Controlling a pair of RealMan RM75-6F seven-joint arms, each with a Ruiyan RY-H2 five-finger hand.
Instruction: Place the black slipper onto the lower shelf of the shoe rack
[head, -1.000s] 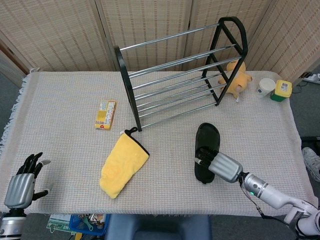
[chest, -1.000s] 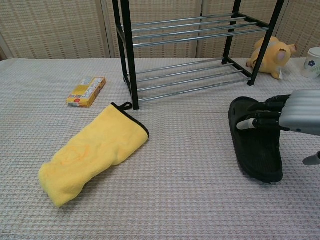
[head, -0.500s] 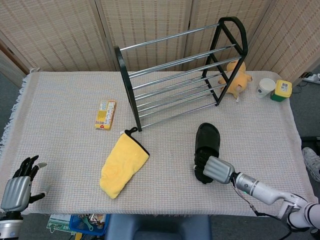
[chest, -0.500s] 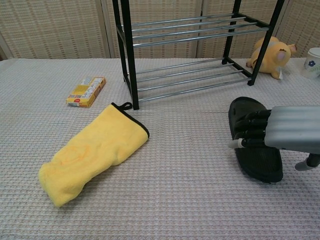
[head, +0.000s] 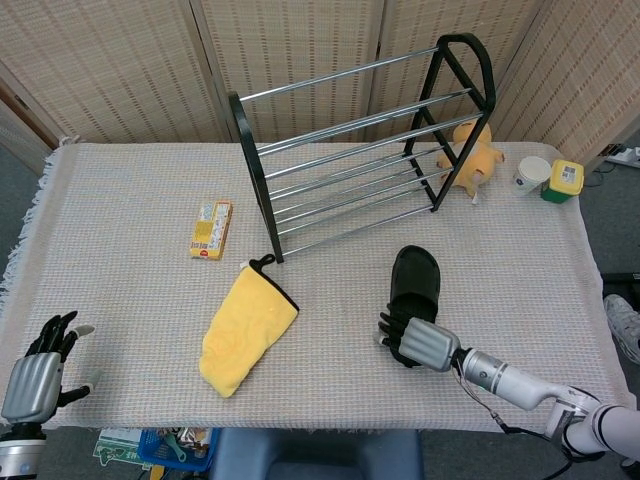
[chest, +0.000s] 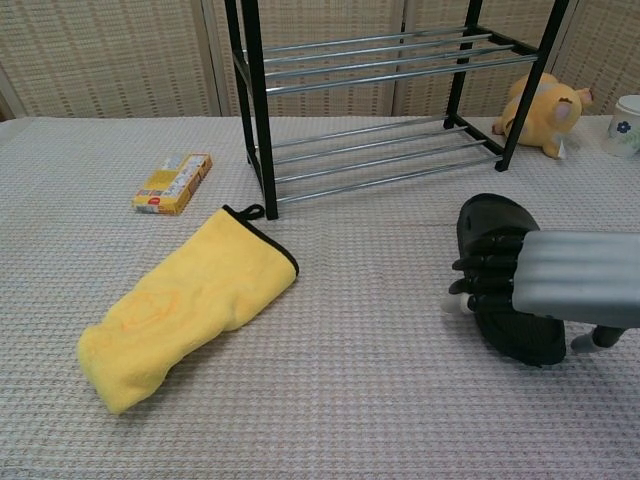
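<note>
The black slipper (head: 414, 281) (chest: 492, 226) lies flat on the table cloth, right of centre, toe toward the shoe rack (head: 352, 158) (chest: 372, 62). The rack's lower shelf (head: 352, 209) (chest: 378, 160) of metal bars is bare. My right hand (head: 413, 341) (chest: 545, 282) lies across the slipper's near heel half. Its fingers (chest: 482, 280) are spread and reach past the slipper's left edge without closing on it. My left hand (head: 35, 373) hangs at the table's near left edge, fingers apart and holding nothing; only the head view shows it.
A yellow cloth (head: 245, 329) (chest: 186, 300) lies left of the slipper, in front of the rack's left post. A small yellow box (head: 211, 228) (chest: 173, 182) sits further left. A yellow plush toy (head: 468, 157) (chest: 541, 111), a cup (head: 531, 174) and a yellow-lidded green tub (head: 562, 181) stand at the far right.
My right hand has come down over the slipper's near half, and its fingers now poke out past the left edge. My left hand has dropped slightly lower.
</note>
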